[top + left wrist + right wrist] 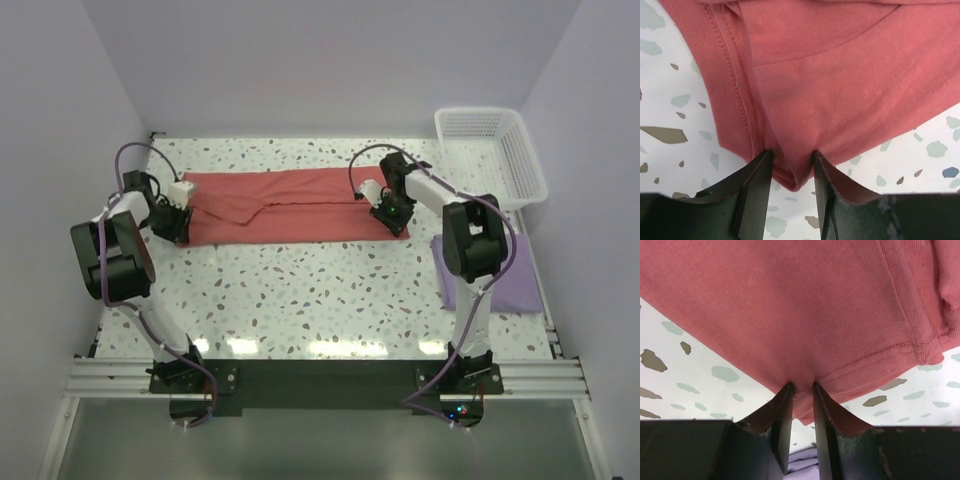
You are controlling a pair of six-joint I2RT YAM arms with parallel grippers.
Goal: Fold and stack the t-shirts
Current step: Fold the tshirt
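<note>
1. The salmon-red cloth t-shirt [290,205] lay as a long flat band across the far side of the speckled white worktop [300,290]. The pale lavender folded t-shirt [520,285] sat at the right edge.
2. The left arm's jaws pinched the red shirt's left end, and the right arm's jaws, nearly closed, gripped its right corner.
3. Light and limp, it would probably sag between holds. The stitched edges looked firmest to grip.
</note>
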